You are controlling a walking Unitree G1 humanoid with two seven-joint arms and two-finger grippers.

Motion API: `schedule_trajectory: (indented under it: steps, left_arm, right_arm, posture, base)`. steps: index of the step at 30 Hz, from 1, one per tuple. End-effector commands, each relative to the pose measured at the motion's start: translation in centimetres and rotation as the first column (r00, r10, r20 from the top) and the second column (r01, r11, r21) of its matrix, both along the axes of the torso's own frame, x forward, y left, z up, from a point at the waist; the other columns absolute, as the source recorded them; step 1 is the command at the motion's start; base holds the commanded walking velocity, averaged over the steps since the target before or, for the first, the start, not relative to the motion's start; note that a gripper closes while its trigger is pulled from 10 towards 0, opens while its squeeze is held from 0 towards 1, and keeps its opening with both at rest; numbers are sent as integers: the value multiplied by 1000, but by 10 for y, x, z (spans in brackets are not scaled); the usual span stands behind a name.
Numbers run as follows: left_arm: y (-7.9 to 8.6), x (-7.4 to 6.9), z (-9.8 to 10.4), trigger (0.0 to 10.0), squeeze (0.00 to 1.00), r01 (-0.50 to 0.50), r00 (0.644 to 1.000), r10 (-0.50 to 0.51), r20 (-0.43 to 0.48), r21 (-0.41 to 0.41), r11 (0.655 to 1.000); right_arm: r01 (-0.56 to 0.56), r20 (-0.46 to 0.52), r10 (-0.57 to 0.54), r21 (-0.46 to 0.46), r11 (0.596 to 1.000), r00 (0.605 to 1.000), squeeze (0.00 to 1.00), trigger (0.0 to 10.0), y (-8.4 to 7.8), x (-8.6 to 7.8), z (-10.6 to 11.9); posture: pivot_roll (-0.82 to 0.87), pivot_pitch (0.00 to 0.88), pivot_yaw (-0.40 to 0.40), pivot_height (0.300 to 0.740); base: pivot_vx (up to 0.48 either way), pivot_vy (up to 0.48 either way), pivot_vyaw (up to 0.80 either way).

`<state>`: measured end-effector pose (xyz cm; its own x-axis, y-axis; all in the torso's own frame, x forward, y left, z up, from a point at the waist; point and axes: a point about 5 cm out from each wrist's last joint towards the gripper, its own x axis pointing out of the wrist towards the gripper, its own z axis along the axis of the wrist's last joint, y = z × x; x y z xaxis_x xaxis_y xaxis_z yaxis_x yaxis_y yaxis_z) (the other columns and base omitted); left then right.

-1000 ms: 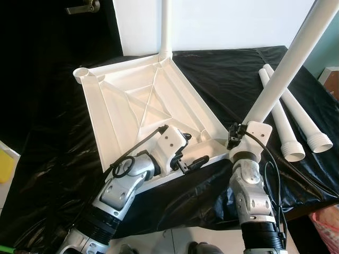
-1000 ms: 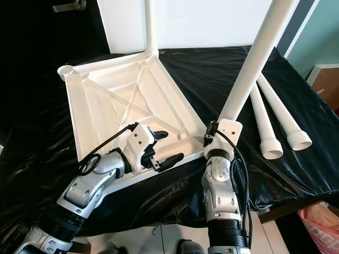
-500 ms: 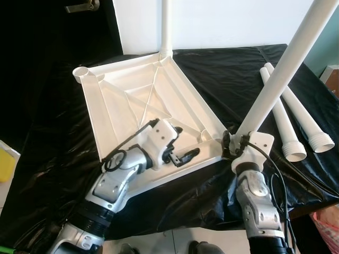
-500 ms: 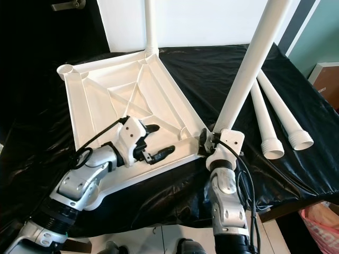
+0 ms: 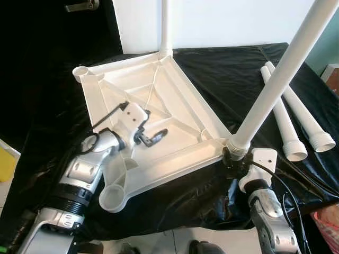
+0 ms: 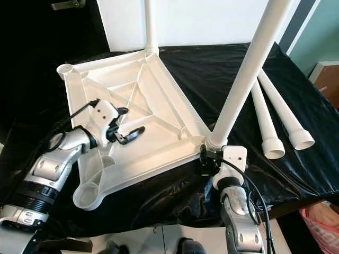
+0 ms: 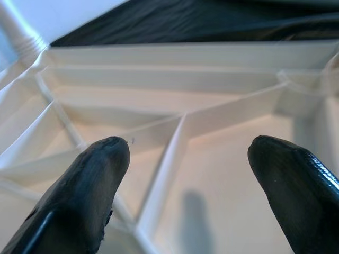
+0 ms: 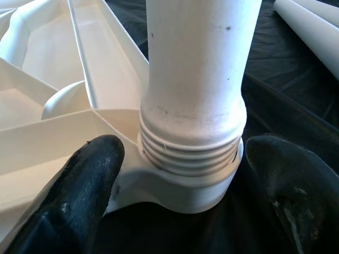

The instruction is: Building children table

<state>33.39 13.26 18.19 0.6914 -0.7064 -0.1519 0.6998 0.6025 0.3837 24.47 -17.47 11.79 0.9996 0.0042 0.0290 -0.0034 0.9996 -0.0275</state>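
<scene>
Leg half-threaded into the upturned tabletop (image 5: pixel 159 100)

Right gripper (image 8: pixel 175 174), fingers spread, flanks the leg (image 5: pixel 275 79) at its near corner socket; left gripper (image 5: pixel 153 136) hovers spread over its ribs. Exposed threads suggest the leg may wobble loose.

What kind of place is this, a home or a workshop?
Probably a room in a home, used as an assembly spot. A black sheet covers a work surface holding an upturned white tabletop and loose legs. A door handle shows behind.
</scene>
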Motion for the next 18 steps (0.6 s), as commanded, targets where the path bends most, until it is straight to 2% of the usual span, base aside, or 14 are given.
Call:
schedule_trajectory:
  steps: [1,2,3,5,6,7,9,13,18]
  left_arm:
    - [7,2,-3,10000,0,-34,999,33,12,35,999]
    - [7,2,-3,10000,0,-34,999,33,12,35,999]
    - [14,4,-2,10000,0,-59,998,58,18,57,997]
    - [28,8,-4,10000,0,-102,994,96,49,134,986]
    - [28,8,-4,10000,0,-102,994,96,49,134,986]
    - [36,9,-7,10000,0,-127,991,118,59,185,975]
    - [36,9,-7,10000,0,-127,991,118,59,185,975]
    - [47,8,-13,10000,0,-151,988,136,76,259,954]
    - [58,3,-16,10000,0,-162,986,142,88,304,939]
  right_arm:
    - [-23,-42,24,7,1000,999,0,10000,2,-4,-7]
    - [-23,-42,24,7,1000,999,0,10000,2,-4,-7]
    - [-32,-55,32,11,999,998,0,10000,1,-6,-9]
    - [-41,-72,42,19,999,997,0,10000,0,-8,-12]
    - [-41,-72,42,19,999,997,0,10000,0,-8,-12]
    - [-46,-76,47,23,999,996,0,10000,-1,-9,-13]
    - [-46,-76,47,23,999,996,0,10000,-1,-9,-13]
    - [-55,-72,56,10,998,996,0,10000,-2,-12,-11]
    - [-60,-78,60,7,998,995,0,10000,-5,-16,-11]
  posture:
    - [-94,142,23,740]
    - [-94,142,23,740]
    - [-92,141,23,740]
    - [-93,140,24,740]
    - [-93,140,24,740]
    - [-97,139,23,740]
    - [-97,139,23,740]
    - [-103,140,21,740]
    - [-109,142,22,740]
  base:
    - [0,0,0]
    - [0,0,0]
    - [0,0,0]
    - [0,0,0]
    - [0,0,0]
    - [0,0,0]
    - [0,0,0]
    - [0,0,0]
    - [0,0,0]
